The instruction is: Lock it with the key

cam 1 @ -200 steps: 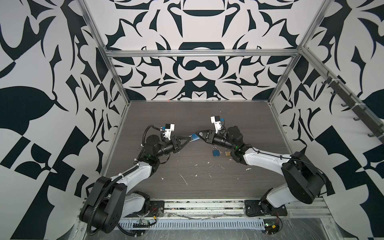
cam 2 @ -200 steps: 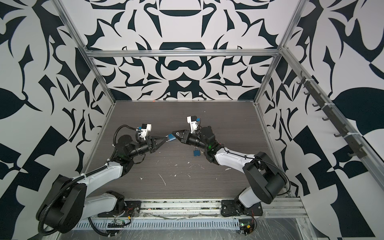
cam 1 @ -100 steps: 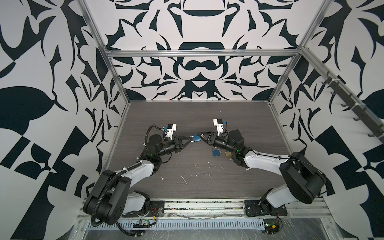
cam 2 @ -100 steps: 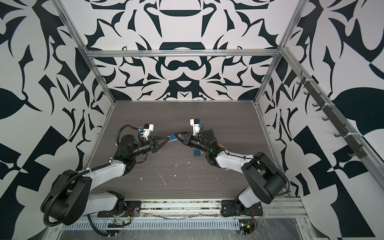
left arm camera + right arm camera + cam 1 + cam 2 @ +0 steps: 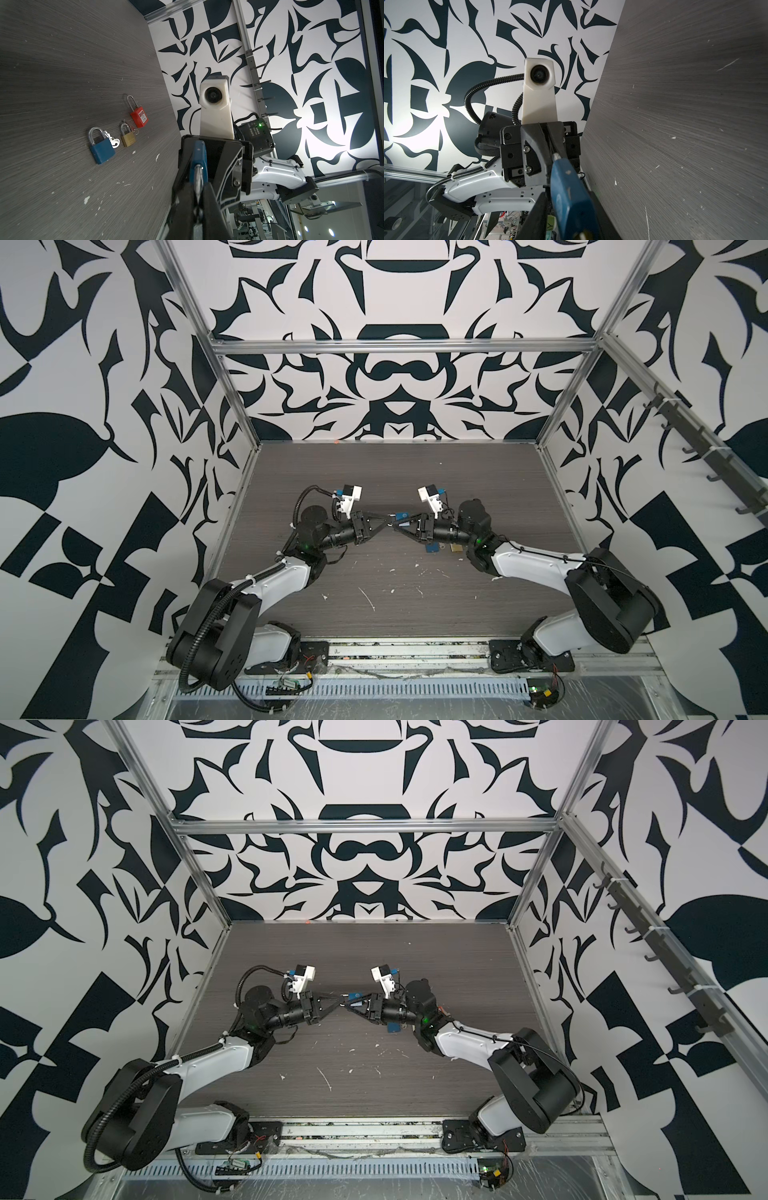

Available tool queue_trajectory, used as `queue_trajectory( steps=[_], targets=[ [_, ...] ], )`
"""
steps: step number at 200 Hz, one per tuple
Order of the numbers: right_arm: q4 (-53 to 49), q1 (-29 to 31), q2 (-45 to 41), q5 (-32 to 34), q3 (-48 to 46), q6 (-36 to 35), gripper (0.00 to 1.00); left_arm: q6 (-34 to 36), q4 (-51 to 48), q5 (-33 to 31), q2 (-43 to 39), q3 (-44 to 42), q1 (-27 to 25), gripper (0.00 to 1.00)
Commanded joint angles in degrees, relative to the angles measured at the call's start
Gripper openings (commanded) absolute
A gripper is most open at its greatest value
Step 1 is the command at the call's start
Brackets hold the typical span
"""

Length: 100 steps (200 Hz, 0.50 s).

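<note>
A blue padlock point(image 5: 401, 515) hangs in the air mid-table where the two grippers meet, in both top views point(image 5: 354, 995). My left gripper point(image 5: 197, 192) is shut on its silver shackle point(image 5: 198, 176). The fingers of my right gripper point(image 5: 566, 194) flank the blue body point(image 5: 569, 191). One finger lies against the body and a gap shows at the other. A brass-coloured bit shows at the body's end nearest the right wrist. A silver key point(image 5: 113, 142) lies on the table against a second blue padlock point(image 5: 101, 150).
On the dark wood-grain table point(image 5: 395, 472) under the right arm lie the second blue padlock point(image 5: 432, 547), a small brass padlock point(image 5: 127, 139) and a red padlock point(image 5: 139, 118). White flecks dot the table's front. Patterned walls enclose three sides.
My right gripper's jaws have parted around the padlock body. The left gripper has kept its hold on the shackle, and both arms have stayed at about the same meeting point.
</note>
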Motion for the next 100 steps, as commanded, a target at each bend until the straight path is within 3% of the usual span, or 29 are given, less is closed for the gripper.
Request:
queue_trajectory(
  steps=[1, 48, 100],
  targets=[
    [0.61, -1.17, -3.22, -1.64, -0.15, -0.71, 0.37, 0.3, 2.43, 1.31, -0.74, 1.32, -0.01, 0.0],
    [-0.53, -2.19, -4.02, -2.17, 0.77, -1.16, 0.36, -0.09, 2.57, 1.75, -2.66, 1.27, -0.01, 0.0],
    [-0.54, -2.21, -4.47, -2.24, 0.87, -1.05, 0.0, -0.06, 2.7, 1.85, -2.37, 1.07, -0.01, 0.0]
  ],
)
